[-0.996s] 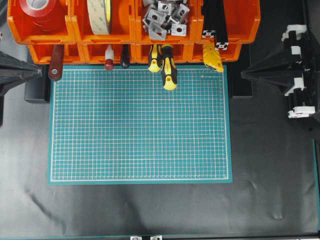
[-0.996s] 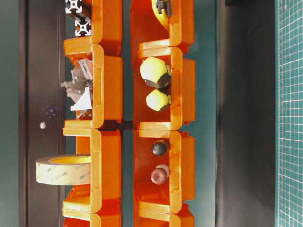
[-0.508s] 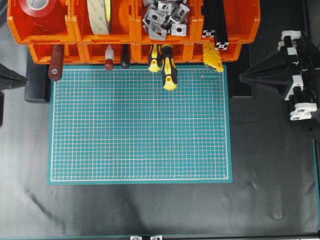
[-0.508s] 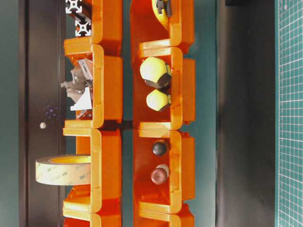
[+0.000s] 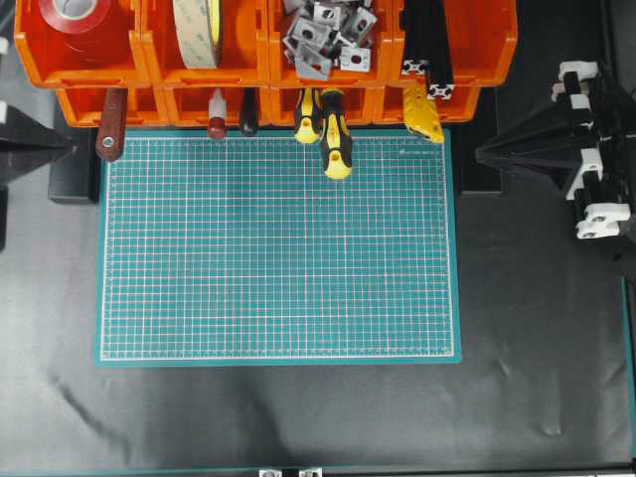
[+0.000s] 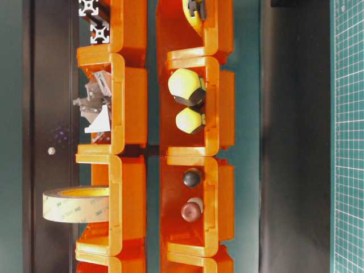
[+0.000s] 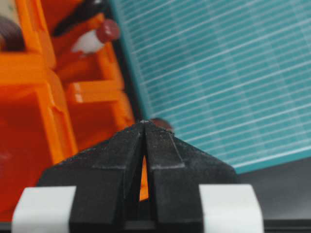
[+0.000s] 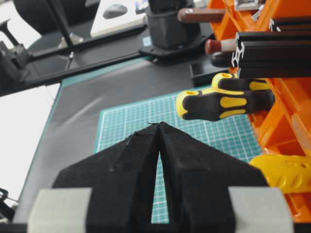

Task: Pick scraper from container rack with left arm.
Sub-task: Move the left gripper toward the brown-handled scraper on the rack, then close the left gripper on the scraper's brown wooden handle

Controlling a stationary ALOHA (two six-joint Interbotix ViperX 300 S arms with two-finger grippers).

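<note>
1. The scraper (image 5: pixel 110 125) sits at the upper left of the overhead view, its handle poking out of the leftmost lower bin of the container rack (image 5: pixel 263 68) onto the corner of the green mat (image 5: pixel 278 248).
2. The left gripper (image 5: pixel 68 142) points in from the left edge, fingers pressed together, holding nothing, near the handle.
3. The right gripper (image 5: pixel 480 153), at the right edge, is likewise closed and empty.
</note>
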